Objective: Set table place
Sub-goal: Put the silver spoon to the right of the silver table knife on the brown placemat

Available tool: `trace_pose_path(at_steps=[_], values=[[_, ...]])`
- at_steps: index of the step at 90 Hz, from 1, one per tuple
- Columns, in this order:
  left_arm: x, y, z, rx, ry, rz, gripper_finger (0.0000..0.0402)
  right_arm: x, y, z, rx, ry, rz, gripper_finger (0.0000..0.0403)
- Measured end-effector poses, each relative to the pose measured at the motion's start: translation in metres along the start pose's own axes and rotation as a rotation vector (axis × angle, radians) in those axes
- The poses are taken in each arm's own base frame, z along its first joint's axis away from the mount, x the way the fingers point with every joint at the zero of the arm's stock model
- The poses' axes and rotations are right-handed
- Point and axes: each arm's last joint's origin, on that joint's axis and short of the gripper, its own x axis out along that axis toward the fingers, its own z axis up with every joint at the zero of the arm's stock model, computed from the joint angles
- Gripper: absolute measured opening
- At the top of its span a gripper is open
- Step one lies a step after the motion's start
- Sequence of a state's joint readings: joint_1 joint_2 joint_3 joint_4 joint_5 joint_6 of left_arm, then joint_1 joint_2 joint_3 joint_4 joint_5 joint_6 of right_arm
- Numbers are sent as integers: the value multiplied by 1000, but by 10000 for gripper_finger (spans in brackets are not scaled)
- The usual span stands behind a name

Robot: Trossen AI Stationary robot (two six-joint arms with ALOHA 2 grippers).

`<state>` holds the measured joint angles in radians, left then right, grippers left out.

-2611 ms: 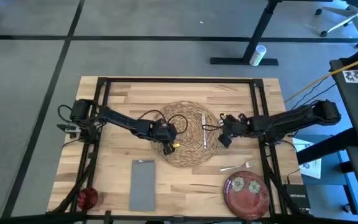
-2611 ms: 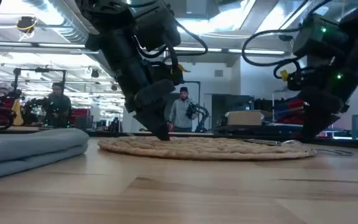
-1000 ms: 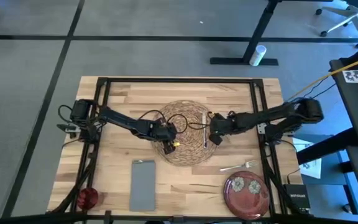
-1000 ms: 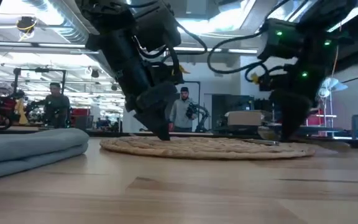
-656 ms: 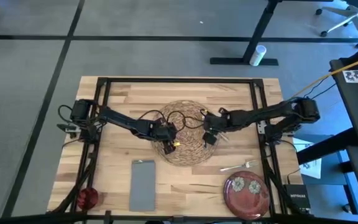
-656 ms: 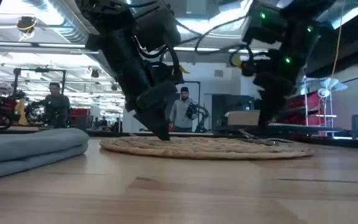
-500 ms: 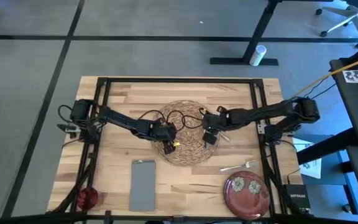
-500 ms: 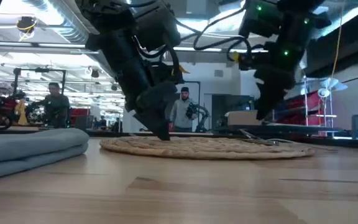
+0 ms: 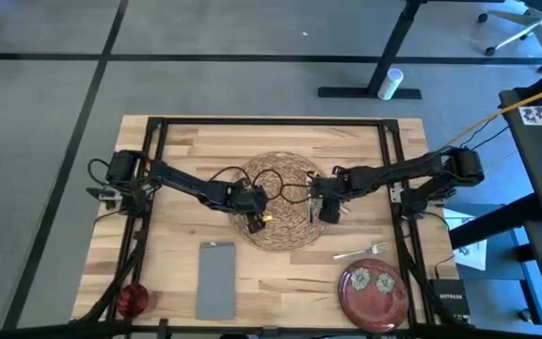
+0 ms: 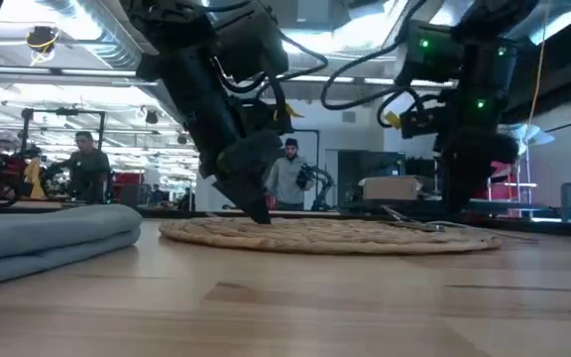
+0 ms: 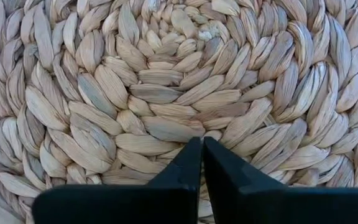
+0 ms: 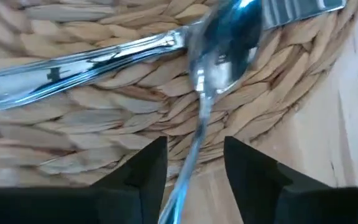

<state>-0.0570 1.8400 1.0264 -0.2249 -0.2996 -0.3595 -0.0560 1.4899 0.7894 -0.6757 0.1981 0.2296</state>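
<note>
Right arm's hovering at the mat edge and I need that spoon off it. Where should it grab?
Take the spoon by its thin handle, straight from above. It lies flat, its bowl leaning on the knife, while the handle runs off the mat between the open right gripper's fingers.

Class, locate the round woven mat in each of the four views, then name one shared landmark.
High view: woven mat at table centre.
Low view: flat band across the middle.
Left wrist view: fills the picture.
Right wrist view: under the cutlery.
Landmark: shut left pincer on the mat; absent from right wrist view.
</note>
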Motion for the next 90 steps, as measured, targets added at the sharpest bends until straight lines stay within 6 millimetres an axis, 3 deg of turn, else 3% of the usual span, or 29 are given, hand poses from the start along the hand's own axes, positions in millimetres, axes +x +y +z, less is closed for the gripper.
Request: trace_pose_path(at_steps=[23, 54, 65, 81, 90], values=[[0, 0, 0, 0, 0, 0, 0, 8, -14, 2, 6, -18, 64, 142], [0, 0, 0, 2, 0, 0, 0, 15, -15, -3, 9, -16, 102, 137], [0, 0, 0, 1, 0, 0, 0, 19, -21, -5, 38, -8, 109, 104], [0, 0, 0, 0, 0, 0, 0, 22, -27, -5, 54, -21, 121, 18], [0, 0, 0, 0, 0, 0, 0, 22, -27, -5, 59, -24, 123, 11]])
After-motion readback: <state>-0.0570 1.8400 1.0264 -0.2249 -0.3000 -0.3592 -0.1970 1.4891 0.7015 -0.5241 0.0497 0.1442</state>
